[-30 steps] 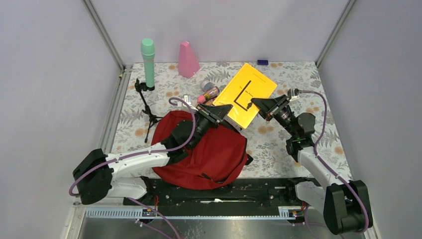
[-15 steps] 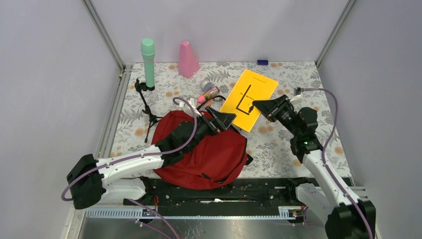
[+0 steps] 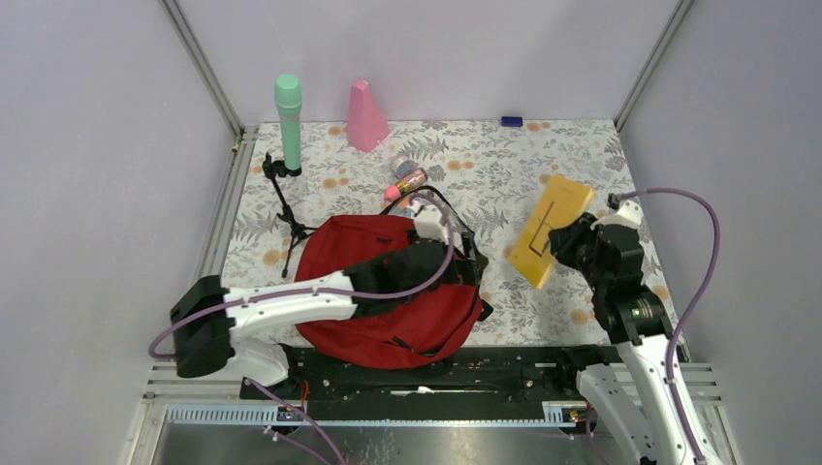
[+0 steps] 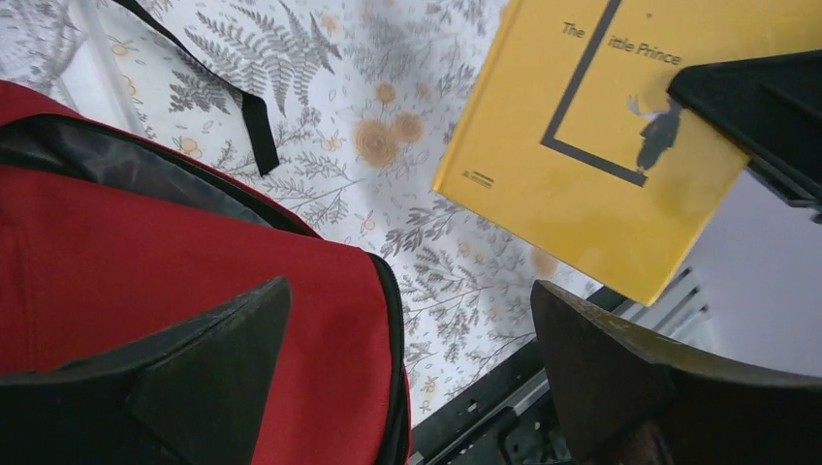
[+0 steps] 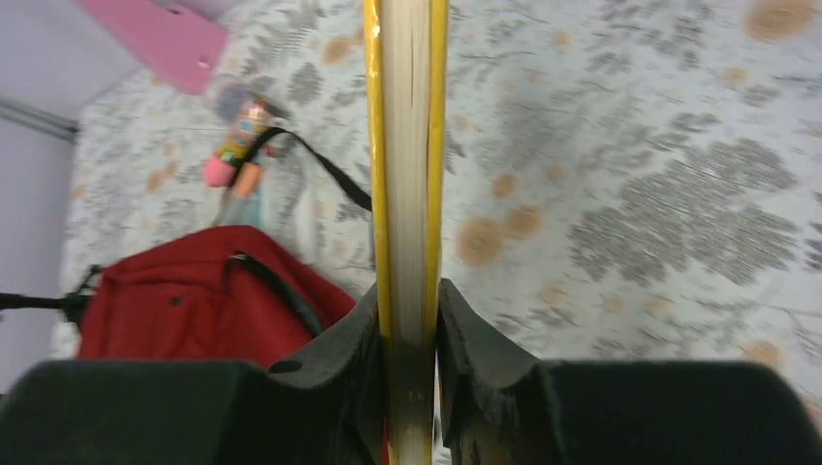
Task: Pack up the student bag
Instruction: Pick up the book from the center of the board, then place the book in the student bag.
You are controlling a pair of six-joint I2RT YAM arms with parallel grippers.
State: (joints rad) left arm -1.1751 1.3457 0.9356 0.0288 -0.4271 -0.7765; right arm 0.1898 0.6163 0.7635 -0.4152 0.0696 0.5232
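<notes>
Lilac walls enclose floral tabletop holding student bag.

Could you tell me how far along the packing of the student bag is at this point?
Done: the student bag looks unzipped; its contents are hidden. In hand: the right gripper clamps the yellow book, lifted right of the bag; the left gripper hangs open at the bag's edge. Left: the book must go in, and the small tubes, green cylinder and pink cone sit outside.
</notes>
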